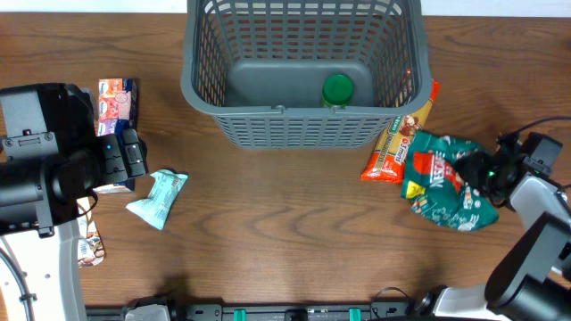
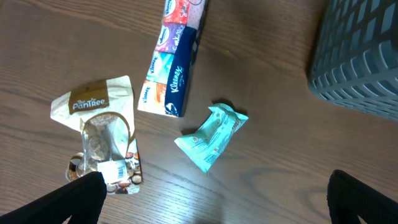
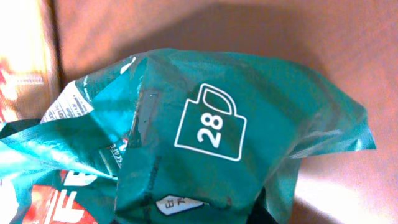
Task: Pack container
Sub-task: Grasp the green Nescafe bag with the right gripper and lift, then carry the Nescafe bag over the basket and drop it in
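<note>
My left jaws stand wide apart over the worktop (image 1: 285,241), a dark brown board with wavy wood grain, and hold nothing. Nearest me, at 8 o'clock, a flat cream pouch (image 2: 102,137) with a clear glossy window lies face up. To its right, at 9 o'clock, a small crinkled teal packet (image 2: 211,135) lies alone. Past that, at 10 o'clock, there is a long soft-wrapped tissue pack (image 2: 174,62), dark blue with coloured panels.

At 3 o'clock my right jaws sit at a crumpled green bag (image 3: 211,137). Its shiny, creased film fills the wrist view, so I cannot tell whether they grip it. A long orange-red packet (image 1: 397,147) lies slantwise against the bag's 10 o'clock side, its far end just beside the container's near right corner.

The container (image 1: 294,129) stands farthest, at 12 o'clock. It is grey plastic with slotted sides, a thick rim and rounded corners. A round green cap (image 1: 337,89) shows on its solid floor, behind the near wall.
</note>
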Action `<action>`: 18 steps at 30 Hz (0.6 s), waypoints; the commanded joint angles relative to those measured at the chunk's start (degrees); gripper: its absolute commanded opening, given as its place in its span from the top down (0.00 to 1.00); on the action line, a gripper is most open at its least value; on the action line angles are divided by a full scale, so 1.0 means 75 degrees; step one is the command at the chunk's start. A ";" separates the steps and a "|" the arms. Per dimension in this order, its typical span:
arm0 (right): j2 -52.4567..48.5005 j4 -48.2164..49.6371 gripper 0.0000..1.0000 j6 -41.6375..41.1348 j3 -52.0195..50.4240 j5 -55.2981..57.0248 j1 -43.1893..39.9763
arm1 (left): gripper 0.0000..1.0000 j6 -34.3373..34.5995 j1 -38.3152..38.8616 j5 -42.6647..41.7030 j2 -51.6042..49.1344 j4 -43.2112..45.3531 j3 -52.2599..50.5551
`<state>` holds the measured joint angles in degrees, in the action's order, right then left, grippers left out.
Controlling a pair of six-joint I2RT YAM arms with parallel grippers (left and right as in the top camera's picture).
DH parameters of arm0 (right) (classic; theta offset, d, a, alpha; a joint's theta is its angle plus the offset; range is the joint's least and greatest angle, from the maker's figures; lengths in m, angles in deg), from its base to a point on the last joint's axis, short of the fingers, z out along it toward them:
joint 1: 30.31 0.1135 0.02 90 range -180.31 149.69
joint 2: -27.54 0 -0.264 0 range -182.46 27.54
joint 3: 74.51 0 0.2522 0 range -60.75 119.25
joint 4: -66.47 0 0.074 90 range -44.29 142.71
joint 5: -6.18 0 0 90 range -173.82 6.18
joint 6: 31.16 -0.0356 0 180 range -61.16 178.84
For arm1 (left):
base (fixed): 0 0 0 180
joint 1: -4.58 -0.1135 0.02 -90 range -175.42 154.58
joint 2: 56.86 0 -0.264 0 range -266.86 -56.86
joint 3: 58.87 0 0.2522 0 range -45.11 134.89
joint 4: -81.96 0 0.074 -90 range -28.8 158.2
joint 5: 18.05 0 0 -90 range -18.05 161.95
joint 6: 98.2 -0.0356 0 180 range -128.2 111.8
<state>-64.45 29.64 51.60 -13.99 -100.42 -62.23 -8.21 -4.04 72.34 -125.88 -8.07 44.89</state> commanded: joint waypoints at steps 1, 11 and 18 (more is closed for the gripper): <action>0.0699 -0.0784 0.98 -0.0318 0.0332 0.0656 0.0061 | 0.01 -0.0029 -0.0041 0.0009 -0.0029 -0.0003 0.0160; 0.2224 -0.3622 0.99 -0.0309 0.3433 0.0982 0.0192 | 0.01 -0.0047 -0.0041 0.0009 -0.0029 -0.0003 0.0160; 0.2259 -0.4878 0.98 -0.0248 0.6534 0.0985 0.1049 | 0.02 -0.0047 -0.0041 0.0009 -0.0029 -0.0035 0.0160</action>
<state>-49.32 -6.86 50.33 26.45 -91.33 -57.51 -8.21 -4.04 72.36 -125.88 -8.09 44.91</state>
